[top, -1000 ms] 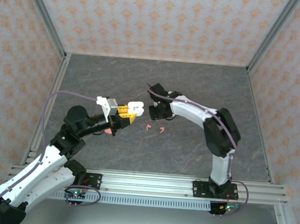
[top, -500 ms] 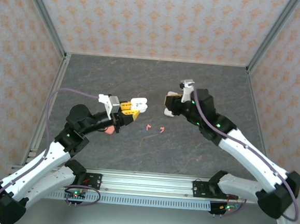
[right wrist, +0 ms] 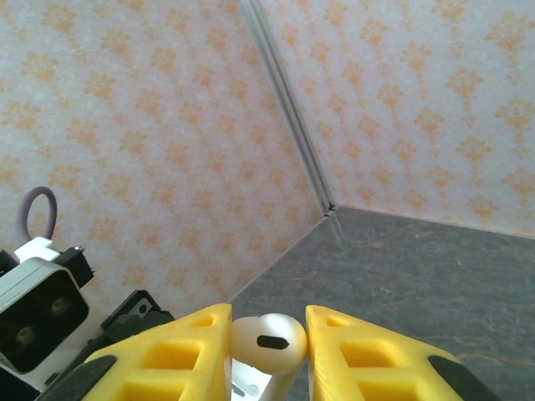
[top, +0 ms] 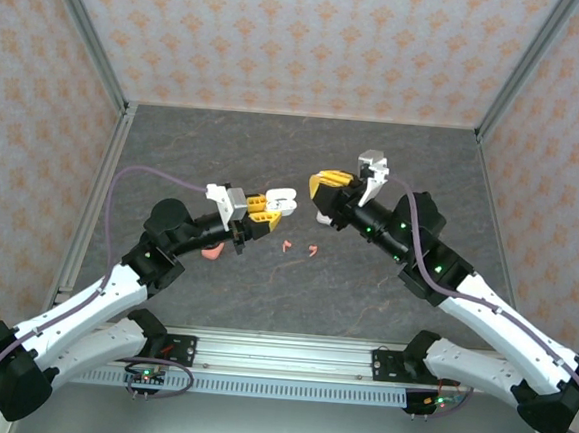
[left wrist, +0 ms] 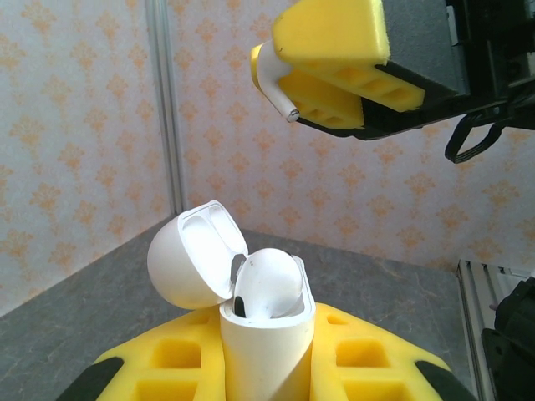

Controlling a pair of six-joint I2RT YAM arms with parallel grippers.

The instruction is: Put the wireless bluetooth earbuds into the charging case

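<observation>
The white earbud (right wrist: 267,341) is pinched between the nearly closed pads of the right pincer (top: 323,193), held in the air near but apart from the open charging case (left wrist: 266,351), which the left pincer (top: 267,207) clamps tightly. Another white bud (left wrist: 269,282) already sits in that case, so the task looks partly done. The held one is not yet seated, and two coral-red earbuds (top: 287,245) lie loose on the tabletop (top: 363,303).

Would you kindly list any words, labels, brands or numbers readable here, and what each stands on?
No text can be read. The white charging case and white earbud show no print; the wallpaper carries only an ornament pattern. Any marking on the circuit board by the left arm's base is too small to tell.
</observation>
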